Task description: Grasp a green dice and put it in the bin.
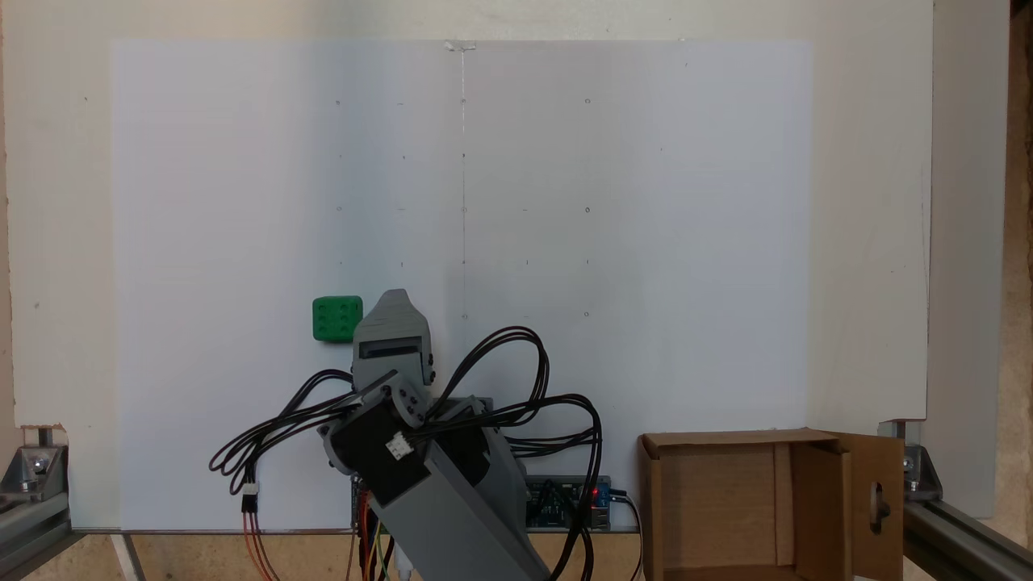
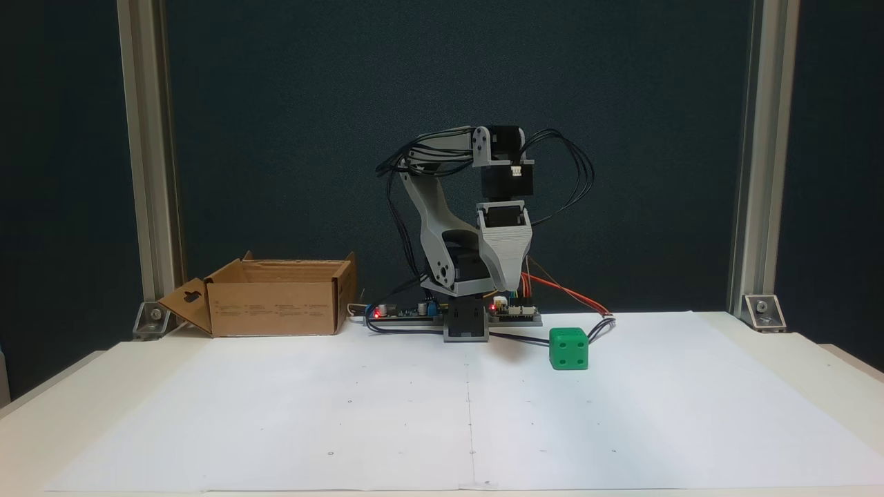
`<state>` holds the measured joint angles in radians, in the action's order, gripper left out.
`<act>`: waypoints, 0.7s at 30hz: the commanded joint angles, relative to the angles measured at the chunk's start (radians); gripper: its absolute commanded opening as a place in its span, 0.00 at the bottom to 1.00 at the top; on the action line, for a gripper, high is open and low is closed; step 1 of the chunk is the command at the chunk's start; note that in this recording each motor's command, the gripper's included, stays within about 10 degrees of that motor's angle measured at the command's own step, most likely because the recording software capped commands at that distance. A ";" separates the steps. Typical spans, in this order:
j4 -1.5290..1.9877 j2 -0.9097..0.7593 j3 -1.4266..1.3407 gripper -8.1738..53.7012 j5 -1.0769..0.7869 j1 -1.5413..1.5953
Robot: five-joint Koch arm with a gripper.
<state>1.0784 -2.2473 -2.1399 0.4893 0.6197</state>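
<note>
White paper [image 2: 345, 414] covers the pale surface [image 2: 794, 359], with a dark backdrop behind the arm and metal posts at the two back corners. A faint grid of dots marks the sheet, probably reference spots for laying out the task's thing.

The green dice [image 2: 569, 348] rests flat on the paper close to the edge where the arm's base stands, just to one side of that base, with four pips facing the front fixed view. In the fixed view from above, the green dice [image 1: 336, 318] lies just beside the tip of the tool [image 1: 395, 300], apart from it.

The tool [image 2: 509, 286] hangs pointing downward, raised above the surface and off to the side of the dice, holding nothing. Its grey jaws overlap for both cameras, so I cannot tell whether they are parted or pressed together.

The bin [image 2: 276, 304] stands open at a back corner of the surface, well apart from the dice, its flaps folded outward, one with a keyhole cutout; that likely leaves the mouth free for a drop. The bin [image 1: 759, 500] looks empty inside, and the grasp is not yet made.
</note>
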 commanded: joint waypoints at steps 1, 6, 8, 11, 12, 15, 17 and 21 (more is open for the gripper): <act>-0.006 0.005 0.075 0.86 0.089 0.034; -0.052 0.052 0.086 0.86 0.120 0.060; -0.095 0.074 0.086 0.86 0.141 0.087; -0.135 0.103 0.086 0.85 0.193 0.137; -0.147 0.103 0.087 0.85 0.201 0.146; -0.161 0.114 0.110 0.85 0.215 0.178; -0.158 0.126 0.132 0.84 0.216 0.189; -0.161 0.202 0.173 0.84 0.216 0.189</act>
<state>0.9311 -2.0571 -2.0387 0.6335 0.8084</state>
